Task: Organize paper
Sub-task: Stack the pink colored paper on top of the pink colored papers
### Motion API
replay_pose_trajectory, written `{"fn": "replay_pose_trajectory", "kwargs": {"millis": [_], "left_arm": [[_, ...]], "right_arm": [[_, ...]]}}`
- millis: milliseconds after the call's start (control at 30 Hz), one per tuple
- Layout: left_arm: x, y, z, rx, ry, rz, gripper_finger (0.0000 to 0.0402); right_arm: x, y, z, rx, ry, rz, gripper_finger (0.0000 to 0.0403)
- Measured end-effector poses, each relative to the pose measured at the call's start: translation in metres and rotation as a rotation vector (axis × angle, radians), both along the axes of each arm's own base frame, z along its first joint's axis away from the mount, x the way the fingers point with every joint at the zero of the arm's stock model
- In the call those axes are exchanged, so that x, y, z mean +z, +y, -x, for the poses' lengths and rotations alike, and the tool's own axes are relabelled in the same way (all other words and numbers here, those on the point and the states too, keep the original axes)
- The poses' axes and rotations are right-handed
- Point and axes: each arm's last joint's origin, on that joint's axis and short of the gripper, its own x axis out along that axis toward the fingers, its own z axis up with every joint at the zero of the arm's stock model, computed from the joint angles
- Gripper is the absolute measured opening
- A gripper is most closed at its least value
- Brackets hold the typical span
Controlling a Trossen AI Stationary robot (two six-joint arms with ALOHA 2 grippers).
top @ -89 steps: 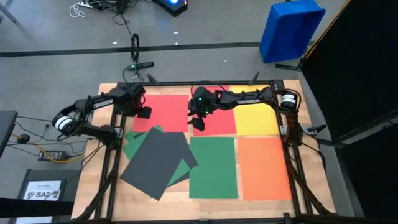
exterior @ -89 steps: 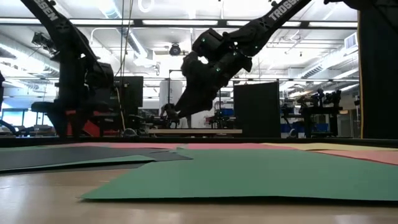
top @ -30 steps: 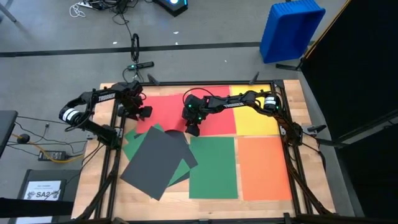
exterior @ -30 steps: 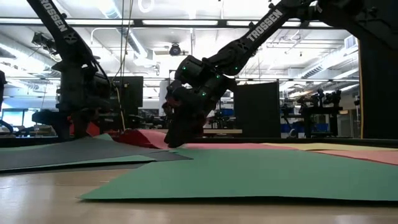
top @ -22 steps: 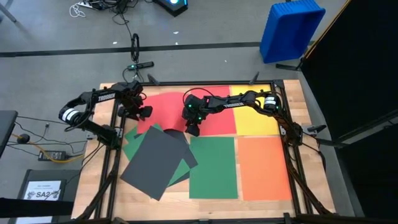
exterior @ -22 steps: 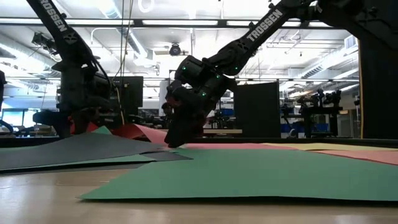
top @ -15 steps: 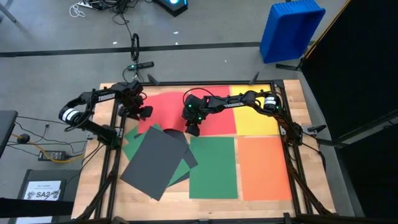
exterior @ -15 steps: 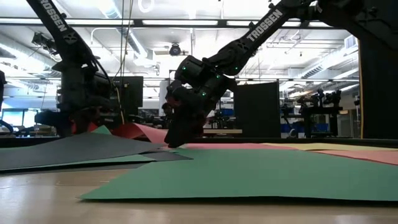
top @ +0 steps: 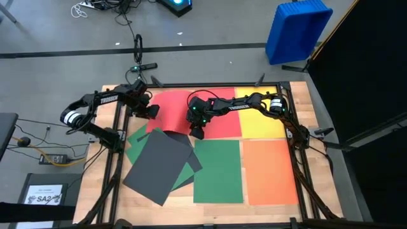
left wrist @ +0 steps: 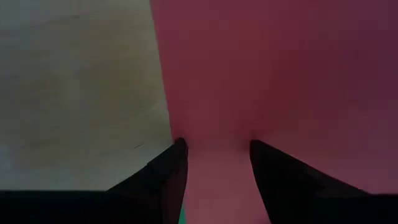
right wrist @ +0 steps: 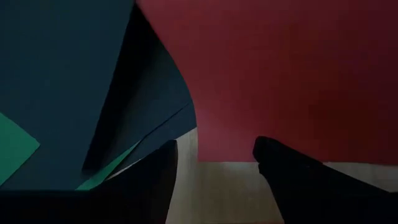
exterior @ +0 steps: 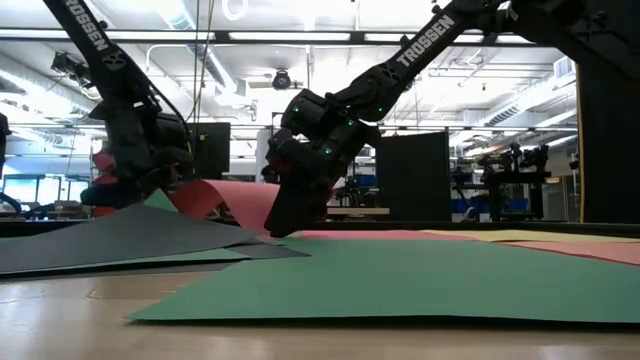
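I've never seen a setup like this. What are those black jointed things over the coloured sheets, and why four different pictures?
They are two robot arms, each ending in a two-finger gripper, working at a wooden table. One picture looks straight down on the table, one looks level across it, and two come from cameras on the arms' wrists, looking out past their own dark fingers.

On the table lie sheets of coloured paper: a red sheet, a yellow sheet, an orange sheet, a green sheet, and a dark grey sheet lying askew over more green.

The left gripper presses on the red sheet with its fingers apart and pushes it, so the paper curls up off the table. The right gripper is down at that sheet's near edge, fingers apart, holding nothing that I can see.
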Motion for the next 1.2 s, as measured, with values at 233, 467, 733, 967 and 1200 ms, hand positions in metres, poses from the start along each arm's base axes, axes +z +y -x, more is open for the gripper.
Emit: {"fn": "replay_pose_trajectory", "kwargs": {"millis": [233, 467, 733, 967, 1200], "left_arm": [[0.003, 0.008, -0.007, -0.012, -0.122, -0.061, 0.0158], [0.005, 0.011, -0.009, -0.021, -0.176, -0.088, 0.0158], [0.014, 0.015, -0.016, -0.1, -0.274, -0.195, 0.0158], [0.017, 0.015, -0.024, -0.173, -0.295, -0.271, 0.0158], [0.033, 0.003, -0.034, -0.316, -0.222, -0.377, 0.0158]], "right_arm": [[0.0, 0.0, 0.0, 0.0, -0.001, 0.0, 0.0208], [0.0, 0.0, 0.0, 0.0, -0.001, 0.0, 0.021], [0.0, 0.0, 0.0, 0.0, -0.001, 0.0, 0.0214], [0.0, 0.0, -0.001, -0.012, -0.007, -0.006, 0.0208], [0.0, 0.0, -0.001, -0.013, -0.011, -0.006, 0.0216]]}}
